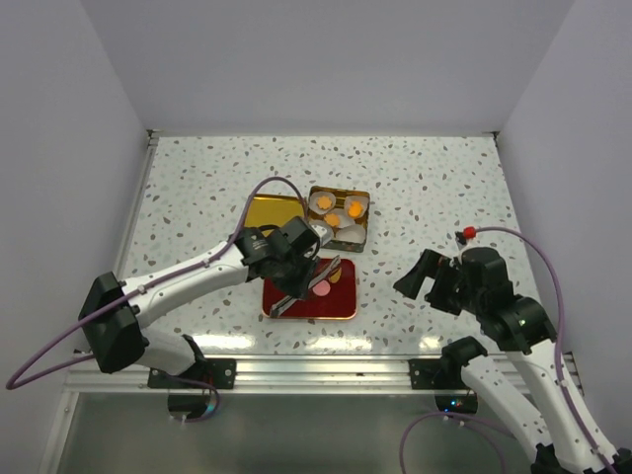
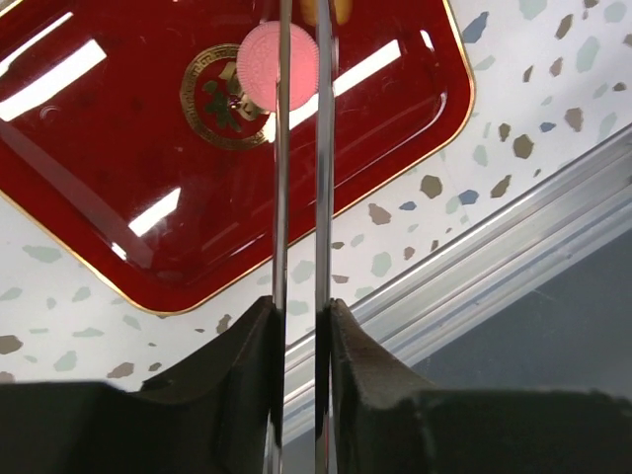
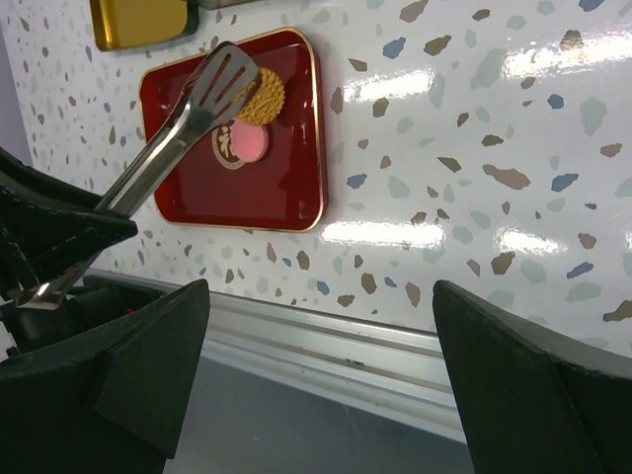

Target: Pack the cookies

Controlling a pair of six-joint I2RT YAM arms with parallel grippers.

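Terrazzo surface, white with grey and tan flecks, fills the top view. On it lie a glossy red tray with a thin gold rim, a flat gold lid and a gold tin. The tin holds white paper cups with orange cookies inside. The left hand hovers over the red tray, gripping metal tongs. The right hand sits well apart to the right.

In the left wrist view, black padded fingers pinch the tongs' two polished steel blades. The blades run nearly together over a smooth, round pink cookie lying on the tray's gold emblem.

In the right wrist view, the right hand's fingers are spread wide, holding nothing. The tongs' slotted tip overlaps a tan-orange scalloped cookie. It lies just beside the pink cookie, and both are on the tray.
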